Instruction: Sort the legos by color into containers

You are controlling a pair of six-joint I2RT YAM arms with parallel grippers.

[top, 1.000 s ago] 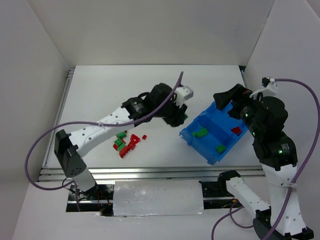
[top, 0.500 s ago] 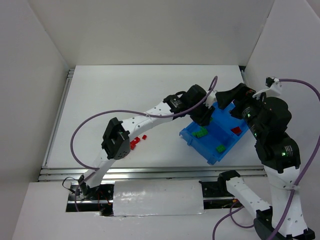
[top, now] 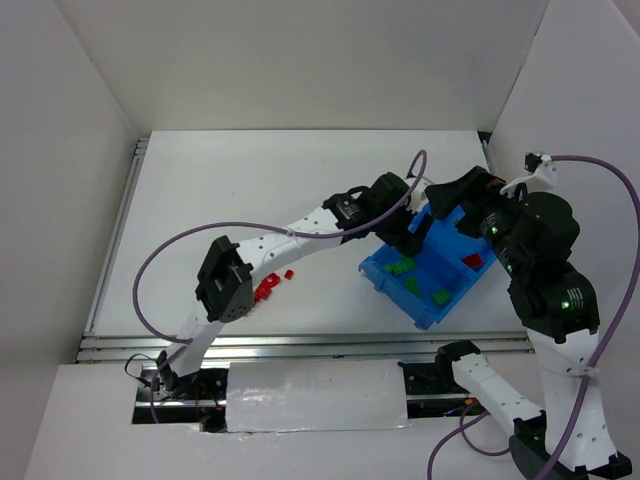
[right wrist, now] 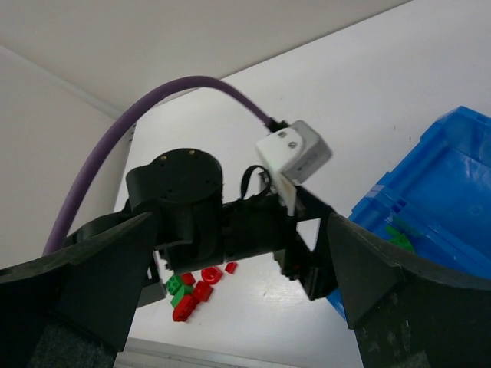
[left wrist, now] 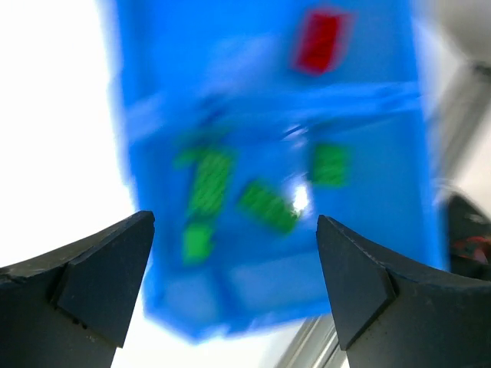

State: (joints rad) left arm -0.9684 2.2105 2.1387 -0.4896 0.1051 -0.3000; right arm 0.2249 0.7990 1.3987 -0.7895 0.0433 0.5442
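Noting hazards, biggest item down.

Carrying everything is the white desk [top: 200, 200]. On it the blue bin [top: 392, 292] sits skewed, one corner pointing at the arm bases. It looks loose to me. A nudge on its low wall would slide or turn it and spoil later aim.

Reaching across to the bin's far-left corner is the left arm [top: 300, 225]. Its left pincer [left wrist: 234, 222] hangs over the bin's green compartment, jaws wide apart, nothing between them. That wrist view is blurred. Risk: a low pull-away lets a finger catch the bin wall or divider.

Just beyond the bin's far corner, the right pincer [right wrist: 239, 222] has its jaws apart and is empty, looking straight at the left wrist. Risk: the two wrists are close, so a reach by either could bump them together or snag the purple cable [right wrist: 192, 83].

Inside the bin, several green legos [left wrist: 207, 180] lie in one compartment and one red lego [left wrist: 318, 38] lies in the other. No colour mix is visible.

Well to the left of the bin lies the loose pile [right wrist: 188, 287], red and green bricks touching.
- In the top view the left arm's elbow covers part of it, so a low swing could scatter it.
- A pinch there could lift two colours at once.
- Much sorting remains, by my estimate.
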